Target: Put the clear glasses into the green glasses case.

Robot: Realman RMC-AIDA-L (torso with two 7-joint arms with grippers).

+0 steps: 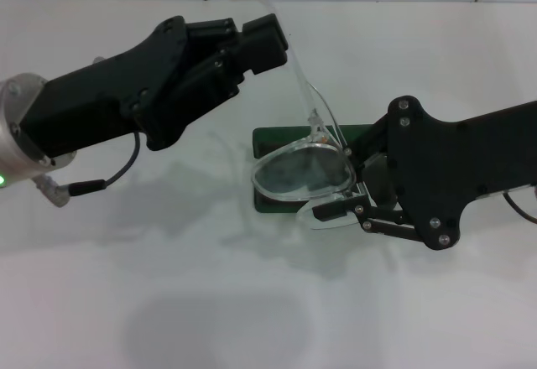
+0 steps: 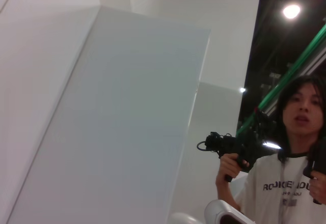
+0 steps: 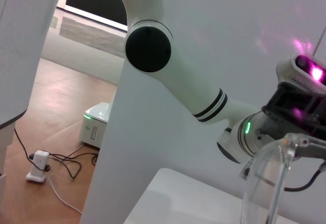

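Clear glasses (image 1: 302, 176) front down, arm up-left, over case (image 1: 273, 141).

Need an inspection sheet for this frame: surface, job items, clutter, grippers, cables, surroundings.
Surface: white table, bare where visible.
Job's things: clear glasses held above the green glasses case; one temple arm sticks up toward the left gripper. The case is mostly hidden, so lid state unclear.
Clutter: nothing seen.
Grippers: left gripper partway along the raised temple arm; right gripper at the frame's lower edge, fingers closed on it.
Cables: black cable hanging under the left arm; floor cables in the right wrist view.
Surroundings: white wall; person holding controllers in the left wrist view.
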